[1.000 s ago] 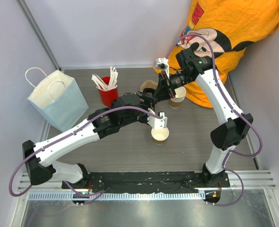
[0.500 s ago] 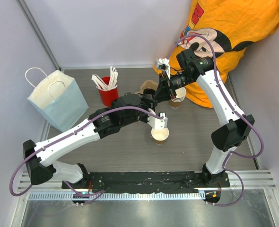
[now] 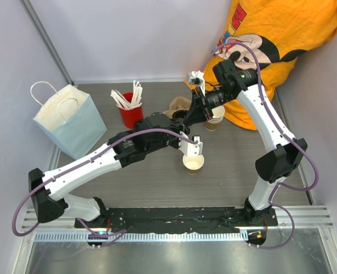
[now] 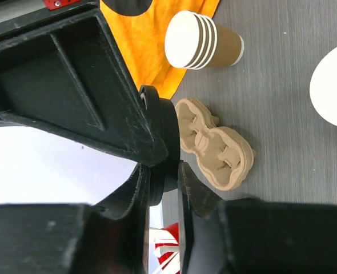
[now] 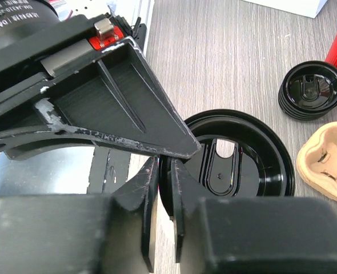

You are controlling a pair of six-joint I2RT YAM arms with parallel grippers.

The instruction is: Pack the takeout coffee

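Cup: a small brown kraft cup (image 3: 193, 164), white inside, is seen standing upright and uncovered on the table (image 3: 231, 177), at the centre of the top view.
Lid: a round black lid (image 5: 237, 165) with a keyhole-shaped recess is held off the cup, centre right of the right wrist view.
Right gripper (image 5: 164, 169): is clamped on the lid's rim.
Left gripper (image 4: 164, 169): is closed on the same lid's edge, lower centre of the left wrist view.
Nearby: spare lids (image 5: 311, 88) are stacked at upper right of the right wrist view.
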